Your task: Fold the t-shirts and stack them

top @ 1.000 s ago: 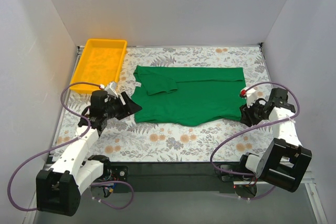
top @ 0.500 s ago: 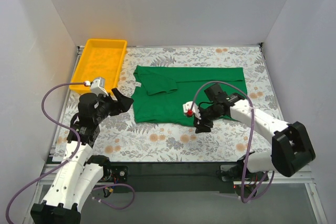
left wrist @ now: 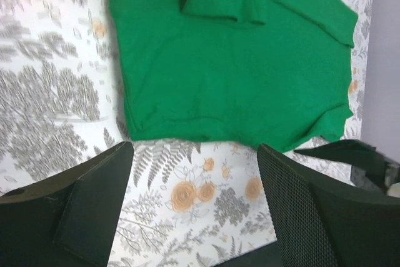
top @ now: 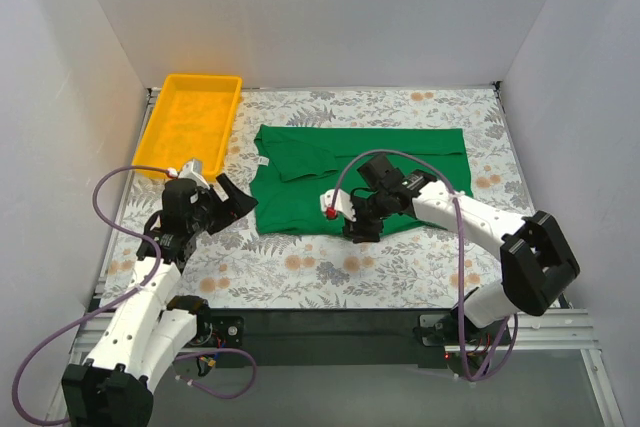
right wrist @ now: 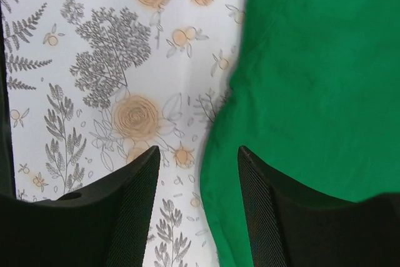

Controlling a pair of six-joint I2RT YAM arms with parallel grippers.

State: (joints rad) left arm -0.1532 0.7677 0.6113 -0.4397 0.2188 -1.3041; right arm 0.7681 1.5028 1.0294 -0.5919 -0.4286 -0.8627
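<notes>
Green t-shirt [top: 300, 197] spread flat across the middle of the table [top: 330, 267], nearer the far edge than the near one. White neck label toward the left edge, one sleeve folded in over the chest.

Left gripper [top: 238, 197] just off the cloth's left end, over bare floral surface. Jaws spread wide, nothing between them.

Right gripper [top: 358, 227] over the near edge of the cloth, jaws parted to a middling gap and straddling that edge, holding nothing. Touching the fabric or just clear of it: hard to tell from the wrist view.

Risks from here:
- Top layer alone pinched on closing, lower layer left behind, fold skewed.
- Cloth dragged and bunched through a sideways pull before a firm grip.
- Uneven lift, with the left jaws beside the cloth rather than over it, leaving a crooked crease.
- Right arm's purple cable, looping above the shirt, possibly brushing or snagging the folded sleeve.

Count: one t-shirt, so nothing to stack it on; one yellow tray [top: 190, 117], at the far left corner; two grippers.
</notes>
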